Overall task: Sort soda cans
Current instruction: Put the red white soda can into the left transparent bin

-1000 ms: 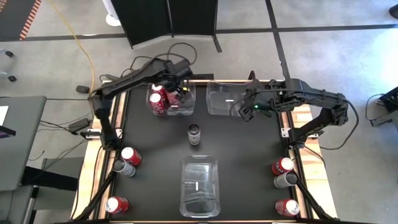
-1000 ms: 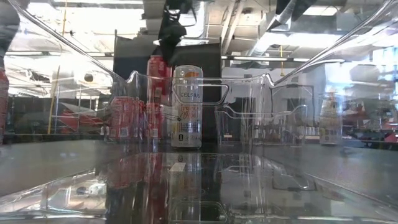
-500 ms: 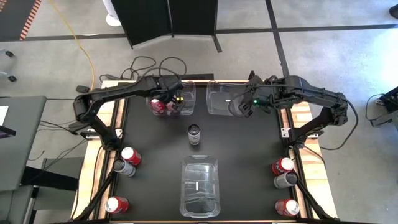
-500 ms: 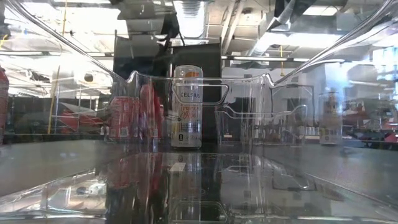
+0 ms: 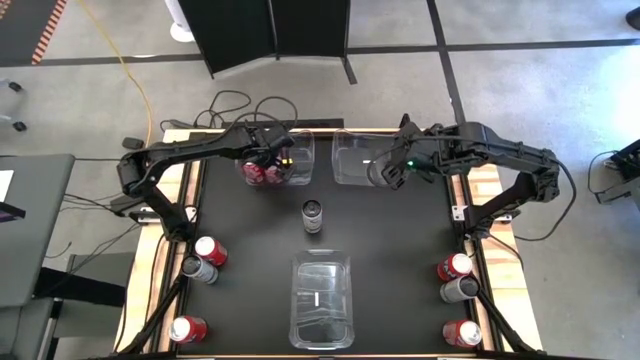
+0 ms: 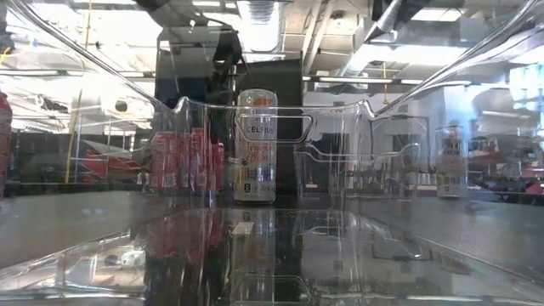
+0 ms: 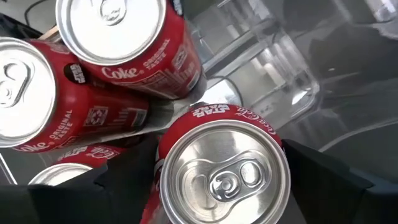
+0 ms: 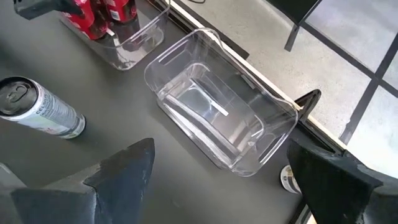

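My left gripper (image 5: 272, 160) reaches down into the far-left clear bin (image 5: 302, 148), opening around a red soda can (image 7: 224, 180) with its silver top up. Three more red cans (image 7: 124, 37) (image 7: 37, 99) stand beside it in that bin. In the low view the red cans (image 6: 178, 161) stand together behind the bin wall. A silver can (image 5: 313, 215) stands upright on the mat at the table's middle. My right gripper (image 5: 385, 172) hangs open above the far-right bin (image 5: 350, 150), which holds nothing. My left gripper has the red can between its two fingers, which lie against opposite sides of its upper wall (image 7: 163, 149). The fingers come from above, slanting down. The can stays upright among the other cans in the bin; its bottom is hidden.
A third clear bin (image 5: 320, 300) sits at the near middle. Two red cans (image 5: 210, 250) (image 5: 188, 328) and a dark one (image 5: 195, 268) wait at the left edge. Red cans (image 5: 453, 267) (image 5: 460, 333) and a grey can (image 5: 460, 290) wait at the right edge.
My left gripper has gone down into the far-left bin with the red can. The can was above the bin's rim a second ago and now sits level with the other red cans.
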{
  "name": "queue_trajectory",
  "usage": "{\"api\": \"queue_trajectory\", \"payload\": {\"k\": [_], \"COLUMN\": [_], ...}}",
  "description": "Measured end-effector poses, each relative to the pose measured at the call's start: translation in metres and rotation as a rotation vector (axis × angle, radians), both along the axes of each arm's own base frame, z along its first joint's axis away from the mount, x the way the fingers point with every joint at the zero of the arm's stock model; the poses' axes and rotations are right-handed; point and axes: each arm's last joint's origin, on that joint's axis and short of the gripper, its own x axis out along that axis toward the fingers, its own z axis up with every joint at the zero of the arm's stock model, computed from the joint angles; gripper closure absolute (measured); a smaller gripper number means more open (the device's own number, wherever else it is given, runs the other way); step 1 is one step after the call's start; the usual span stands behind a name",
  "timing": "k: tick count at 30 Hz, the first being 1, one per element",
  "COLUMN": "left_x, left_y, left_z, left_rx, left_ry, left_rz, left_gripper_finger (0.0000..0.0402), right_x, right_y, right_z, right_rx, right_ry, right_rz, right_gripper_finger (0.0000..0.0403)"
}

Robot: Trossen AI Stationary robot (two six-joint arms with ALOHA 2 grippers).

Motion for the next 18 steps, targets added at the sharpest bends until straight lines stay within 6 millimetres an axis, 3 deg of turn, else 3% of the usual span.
{"api": "queue_trajectory", "payload": {"k": [18], "left_x": [-0.0022], "left_y": [0.0093], "left_z": [0.0048], "left_rx": [0.031], "left_ry": [-0.016], "left_rz": [-0.020], "left_gripper_finger": [0.0067], "right_x": [0.0001], "right_y": [0.0009], "right_z": [-0.0003], "right_rx": [0.028], "right_ry": [-0.015], "right_rz": [-0.012], "right_gripper_finger": [0.0019]}}
